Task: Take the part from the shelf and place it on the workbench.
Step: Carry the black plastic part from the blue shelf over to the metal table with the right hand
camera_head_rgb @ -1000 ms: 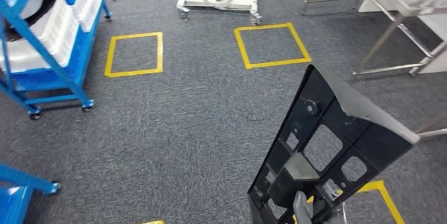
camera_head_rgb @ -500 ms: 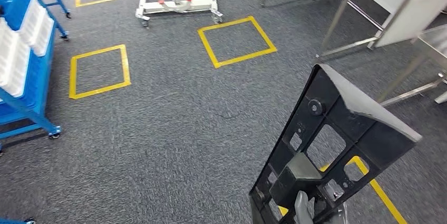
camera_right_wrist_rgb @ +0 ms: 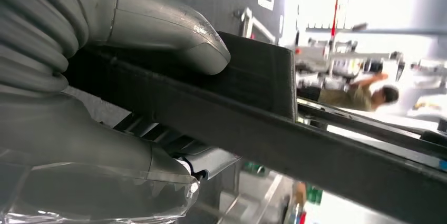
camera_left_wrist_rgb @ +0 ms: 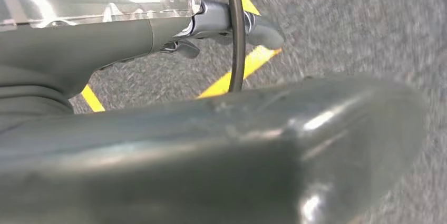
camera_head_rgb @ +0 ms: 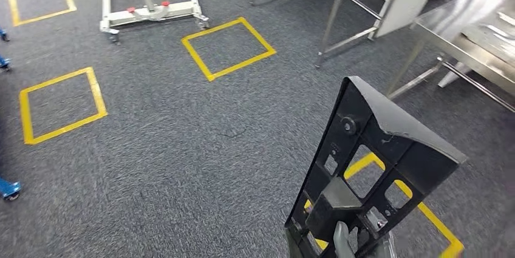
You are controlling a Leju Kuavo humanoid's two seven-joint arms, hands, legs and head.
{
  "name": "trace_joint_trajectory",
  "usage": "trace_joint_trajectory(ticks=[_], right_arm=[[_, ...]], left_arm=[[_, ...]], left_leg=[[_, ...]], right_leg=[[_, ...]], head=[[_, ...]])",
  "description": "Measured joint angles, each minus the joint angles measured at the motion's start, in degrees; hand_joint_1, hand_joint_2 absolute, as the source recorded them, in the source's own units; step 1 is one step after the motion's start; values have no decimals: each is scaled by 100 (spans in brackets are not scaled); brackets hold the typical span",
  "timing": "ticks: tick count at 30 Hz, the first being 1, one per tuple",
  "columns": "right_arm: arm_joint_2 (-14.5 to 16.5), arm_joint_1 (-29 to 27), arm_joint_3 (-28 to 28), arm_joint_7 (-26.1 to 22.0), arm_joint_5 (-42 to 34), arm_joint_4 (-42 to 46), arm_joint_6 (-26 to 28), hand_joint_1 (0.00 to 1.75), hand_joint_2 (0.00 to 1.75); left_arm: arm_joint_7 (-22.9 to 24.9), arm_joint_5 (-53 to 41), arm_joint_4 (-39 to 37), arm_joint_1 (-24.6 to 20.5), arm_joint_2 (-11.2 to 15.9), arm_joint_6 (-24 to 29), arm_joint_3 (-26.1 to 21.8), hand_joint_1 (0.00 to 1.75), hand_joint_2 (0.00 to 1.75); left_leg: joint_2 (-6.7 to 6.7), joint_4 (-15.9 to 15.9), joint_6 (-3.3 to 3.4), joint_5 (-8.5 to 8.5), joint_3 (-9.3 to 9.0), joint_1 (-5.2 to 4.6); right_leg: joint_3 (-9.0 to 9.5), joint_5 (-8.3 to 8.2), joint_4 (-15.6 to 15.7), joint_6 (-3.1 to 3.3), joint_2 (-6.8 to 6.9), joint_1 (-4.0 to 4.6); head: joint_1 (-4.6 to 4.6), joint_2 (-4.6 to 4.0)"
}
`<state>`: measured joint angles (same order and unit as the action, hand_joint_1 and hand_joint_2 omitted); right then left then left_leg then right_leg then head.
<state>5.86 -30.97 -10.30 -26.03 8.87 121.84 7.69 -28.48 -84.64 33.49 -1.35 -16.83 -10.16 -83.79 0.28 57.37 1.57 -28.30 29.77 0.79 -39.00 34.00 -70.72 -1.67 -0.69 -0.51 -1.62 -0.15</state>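
**Part in hand, steel bench ahead to the right**

Nearest the body, the right hand (camera_head_rgb: 344,241) grips the lower end of the black moulded plastic panel with cut-out windows (camera_head_rgb: 370,167); in the right wrist view its grey thumb (camera_right_wrist_rgb: 174,34) presses across the panel's edge (camera_right_wrist_rgb: 295,134) with the fingers beneath, a clamp that probably serves to keep the long piece from swinging. The panel stands nearly upright, leaning up and away from the body, which would keep it clear of the floor while carried. The left hand (camera_left_wrist_rgb: 211,150) hangs over the carpet; the view is too close and blurred to say whether its fingers are apart or curled.

Under the panel a yellow tape square (camera_head_rgb: 425,212) marks the grey carpet (camera_head_rgb: 182,149). Farther off lie more yellow tape squares (camera_head_rgb: 228,47) and a white wheeled frame (camera_head_rgb: 152,12). At far right stands the stainless-steel tabletop (camera_head_rgb: 470,24), likely the workbench; the part is well apart from it, so the placing is not yet done.
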Motion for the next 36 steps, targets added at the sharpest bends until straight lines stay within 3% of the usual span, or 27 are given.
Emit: trace_joint_trajectory(ticks=[2,3,4,6,8,10,11,13,15,16,17,18,20,22,24,26,28,30,32,33,34,36], right_arm=[[-12,-15,-2,0,2,-4,23,175,175],[-19,-21,-3,-1,4,-7,37,175,175],[-26,-24,-4,-2,7,-9,50,175,175],[-36,-15,-14,-2,11,-10,69,175,175],[-43,6,-33,4,11,-10,78,175,175],[-48,17,-46,14,11,-10,88,175,175],[-49,16,-50,17,11,-10,92,175,175],[-51,30,-64,20,11,-10,94,175,175],[-54,51,-79,26,10,-12,104,175,175],[-56,56,-84,30,9,-15,121,175,175],[-59,57,-89,33,9,-19,142,175,175],[-64,58,-93,38,8,-22,165,175,175],[-77,62,-109,49,4,-27,197,175,175],[-91,73,-134,62,-3,-31,228,175,175],[-108,85,-166,73,-8,-35,257,175,175],[-130,86,-186,80,-9,-39,274,175,175],[-152,90,-193,83,-9,-43,284,175,175],[-176,114,-206,89,-9,-48,288,175,175],[-199,129,-219,100,-9,-57,290,175,175],[-208,128,-222,107,-9,-64,292,175,175],[-217,127,-224,113,-8,-70,294,175,175],[-231,129,-228,120,-8,-78,297,175,175]], left_arm=[[0,-3,9,5,-7,-2,-21,0,0],[0,-5,11,3,-11,-2,-26,0,0],[-1,-7,12,-3,-16,-3,-27,0,0],[-2,-8,13,-13,-24,-4,-28,0,0],[-5,-7,13,-26,-27,-4,-29,0,0],[-9,-6,13,-48,-28,-5,-29,0,0],[-10,-5,13,-58,-28,-5,-29,0,0],[-14,-5,13,-65,-27,-4,-29,0,0],[-10,-7,13,-51,-23,2,-31,0,0],[-7,-9,13,-40,-20,6,-32,0,0],[-3,-12,13,-30,-15,11,-33,0,0],[-1,-16,13,-25,-11,17,-34,0,0],[0,-29,12,-24,-2,33,-34,0,0],[0,-46,9,-29,8,61,-34,0,0],[3,-57,7,-33,13,90,-36,0,0],[3,-58,6,-43,15,105,-37,0,0],[1,-60,5,-54,22,110,-38,0,0],[0,-65,4,-44,29,113,-38,0,0],[1,-73,3,-25,31,114,-39,0,0],[2,-75,2,-22,31,114,-39,0,0],[2,-76,1,-24,31,114,-40,0,0],[2,-77,-3,-38,30,114,-40,0,0]], left_leg=[[182,3,-1,-20,-4,-7],[264,4,-9,-34,-14,-8],[340,4,-21,-51,-32,-8],[463,4,-62,-91,-88,-22],[558,0,-119,-124,-133,-35],[651,-12,-181,-151,-176,-32],[603,15,-213,-187,-185,-25],[322,343,-257,-412,-61,-14],[61,1100,-272,-784,296,-5],[27,1472,-277,-910,487,-4],[16,1688,-278,-926,616,-5],[10,1681,-273,-818,648,-4],[-78,1026,-251,-354,420,2],[-372,350,-221,-84,162,20],[-529,169,-184,-83,95,11],[-403,132,-117,-51,76,2],[-254,58,-36,-7,44,22],[-87,16,11,12,36,16],[95,17,22,3,43,-3],[184,18,23,-5,40,-9],[264,19,19,-15,32,-13],[399,18,0,-43,-9,-21]], right_leg=[[-191,62,-372,-28,40,-23],[-108,-75,-216,-31,63,-28],[87,-278,141,-25,119,-28],[529,-568,953,38,382,8],[690,-607,1257,117,522,59],[684,-619,1267,181,401,64],[690,-633,1290,217,340,48],[709,-671,1343,287,210,10],[703,-675,1343,316,73,12],[702,-673,1335,321,-9,16],[704,-669,1325,323,-96,21],[708,-663,1311,321,-184,22],[718,-638,1269,301,-356,17],[689,-614,1209,253,-503,13],[634,-622,1184,179,-633,-9],[601,-645,1197,100,-726,-34],[517,-531,1033,41,-490,-16],[221,-191,428,-6,-108,-2],[-129,78,-261,-40,24,-17],[-186,64,-372,-46,40,-23],[-122,-57,-254,-42,58,-25],[301,-431,531,14,232,0]], head=[[0,0],[0,0],[0,0],[0,0],[-1,0],[-2,0],[0,0],[-2,0],[-2,0],[-2,0],[-2,0],[-2,0],[-2,0],[-2,0],[-1,0],[-2,0],[-1,0],[0,0],[-1,0],[-1,0],[-1,0],[0,0]])
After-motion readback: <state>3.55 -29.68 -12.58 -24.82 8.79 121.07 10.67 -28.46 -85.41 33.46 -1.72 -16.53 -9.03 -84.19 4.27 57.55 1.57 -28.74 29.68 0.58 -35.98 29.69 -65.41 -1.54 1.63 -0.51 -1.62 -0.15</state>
